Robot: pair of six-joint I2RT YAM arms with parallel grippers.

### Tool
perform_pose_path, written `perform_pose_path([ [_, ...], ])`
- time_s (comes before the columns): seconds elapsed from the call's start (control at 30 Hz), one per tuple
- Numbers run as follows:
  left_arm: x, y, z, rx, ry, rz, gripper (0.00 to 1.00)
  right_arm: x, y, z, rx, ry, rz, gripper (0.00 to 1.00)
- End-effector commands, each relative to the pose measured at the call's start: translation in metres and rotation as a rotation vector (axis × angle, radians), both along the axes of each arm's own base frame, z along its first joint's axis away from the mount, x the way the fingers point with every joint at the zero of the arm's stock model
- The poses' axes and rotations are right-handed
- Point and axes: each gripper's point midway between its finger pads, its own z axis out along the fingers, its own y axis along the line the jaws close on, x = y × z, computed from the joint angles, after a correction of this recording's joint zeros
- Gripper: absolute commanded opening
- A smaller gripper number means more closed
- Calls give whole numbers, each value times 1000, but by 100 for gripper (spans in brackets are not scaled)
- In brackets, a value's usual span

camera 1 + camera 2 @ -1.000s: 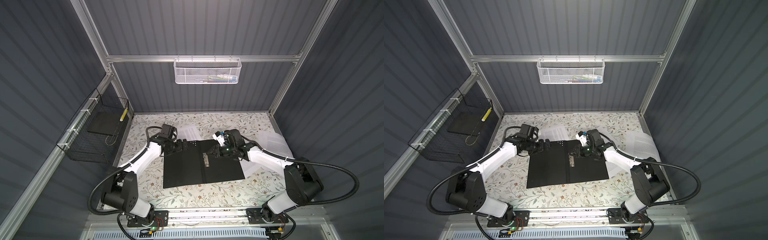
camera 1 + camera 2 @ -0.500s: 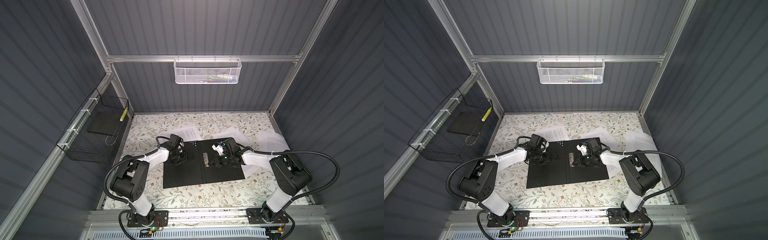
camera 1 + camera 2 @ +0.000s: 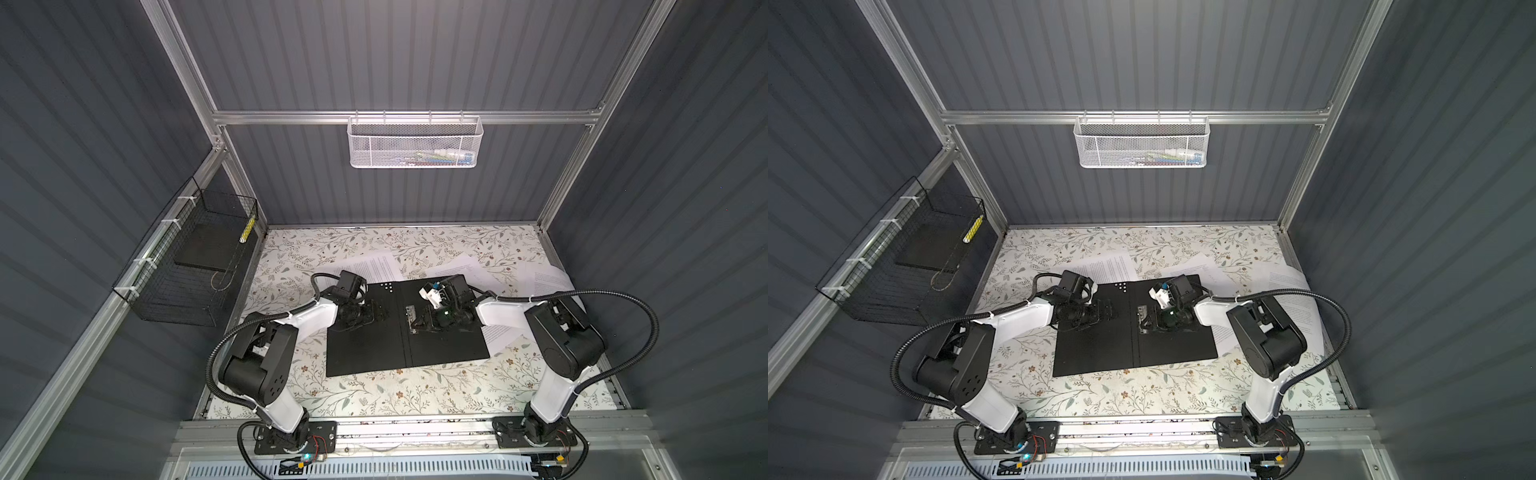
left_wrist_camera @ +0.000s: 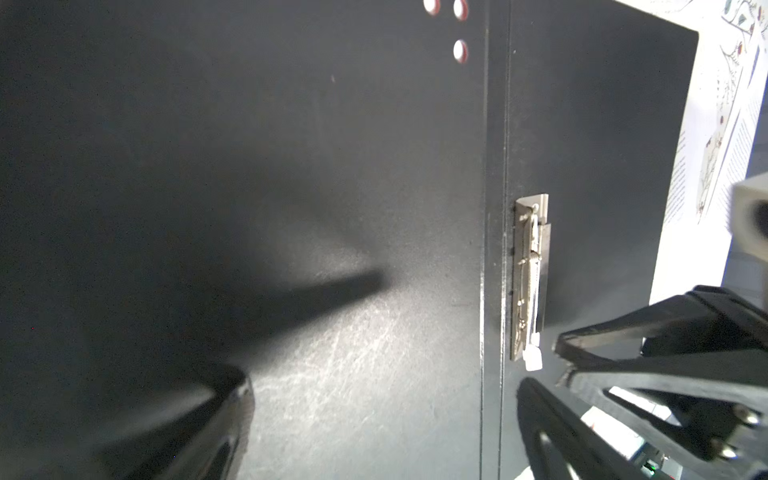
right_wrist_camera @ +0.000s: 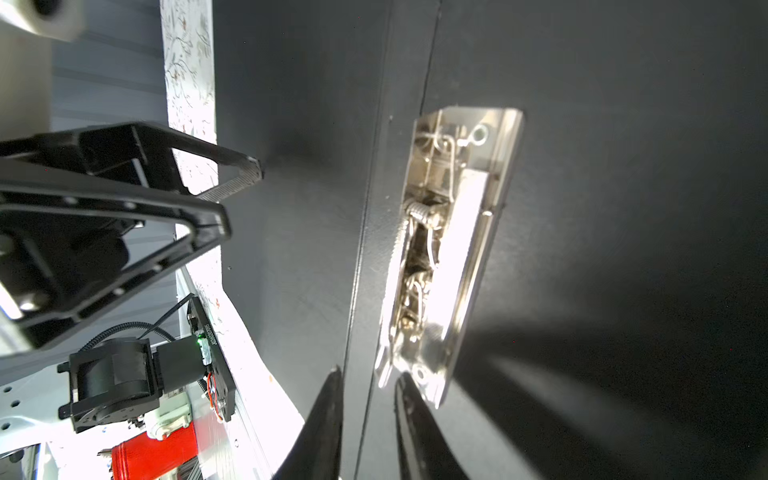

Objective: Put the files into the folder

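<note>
**Risk: slipping off the clip**

The folder [image 3: 365,345] lies open mid-desk; the files [image 3: 380,268] lie loose by the far and right edges. My left end effector [image 5: 243,199] hangs wide apart over its left cover. My right end effector [image 5: 368,376] is nearly together at the metal spine clip [image 5: 449,249]'s end; whether it grips, I cannot tell. A shallow pinch may slip or drag the folder.

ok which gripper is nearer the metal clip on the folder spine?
Right. The right gripper has its tips at one end of the metal clip. The left gripper is over the opposite cover of the folder, across the spine fold, apart from the clip.
</note>
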Motion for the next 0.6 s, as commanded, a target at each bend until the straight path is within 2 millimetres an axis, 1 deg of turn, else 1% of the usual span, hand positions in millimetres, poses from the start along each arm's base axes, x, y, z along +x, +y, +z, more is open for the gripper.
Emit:
perform_pose_path([
  [0.0,-42,31,-55,143,196,41,100,1,10,3,23,1,23,23],
  [0.2,-41,29,-56,134,199,41,100,-2,13,-3,21,15,32,19],
  [0.57,-39,29,-54,134,195,48,100,-6,9,-14,-7,41,26,11],
])
